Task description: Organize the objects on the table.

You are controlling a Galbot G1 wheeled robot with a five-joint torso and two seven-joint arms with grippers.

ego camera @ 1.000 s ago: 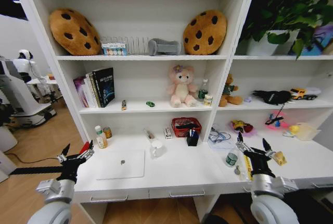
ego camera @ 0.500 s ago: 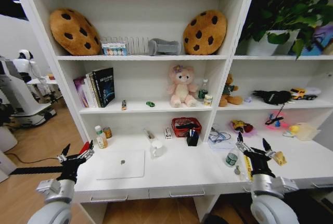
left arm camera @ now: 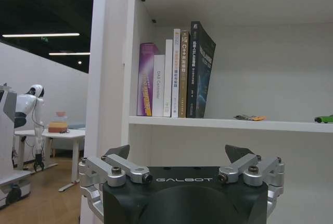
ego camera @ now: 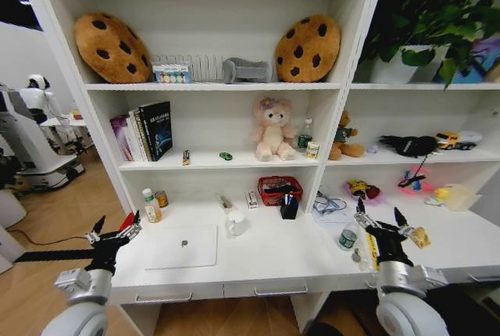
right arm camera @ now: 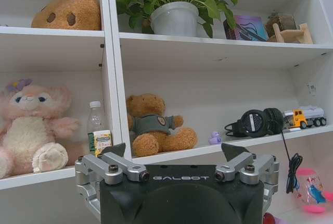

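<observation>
Both grippers, left [ego camera: 113,236] and right [ego camera: 380,221], hover empty, fingers wide, at the near surface [ego camera: 273,254] edge. Flat silver laptop [ego camera: 182,246]: stiff, slippery; likely grip its edge.

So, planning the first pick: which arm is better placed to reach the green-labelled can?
Probably the right. The right gripper, open, hovers just beside the green-labelled can; the left gripper, also open, hangs past the laptop.
</observation>
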